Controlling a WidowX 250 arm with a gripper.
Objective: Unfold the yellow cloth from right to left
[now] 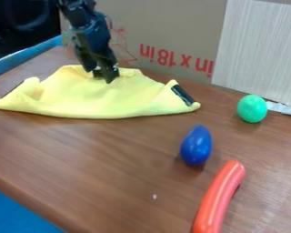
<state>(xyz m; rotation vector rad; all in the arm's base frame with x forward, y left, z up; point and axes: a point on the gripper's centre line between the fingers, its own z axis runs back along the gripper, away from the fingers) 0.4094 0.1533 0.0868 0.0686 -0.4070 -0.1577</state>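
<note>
The gripper (pixel 103 78) hangs down from the upper left, its tips at the far edge of the yellow cloth (pixel 105 98). The cloth lies folded on the left back part of the wooden table, with a long near edge and bunched corners at both sides. A black patch shows at its right corner and a thin dark strip along its left one. Whether the tips hold any fabric, I cannot tell.
A blue egg-shaped object (pixel 196 145) lies right of centre, with a red-orange sausage-like toy (pixel 218 198) nearer the front. A green ball (pixel 252 108) is at the right. Behind the cloth stands a cardboard wall (pixel 166 32), beside a pale panel (pixel 260 50).
</note>
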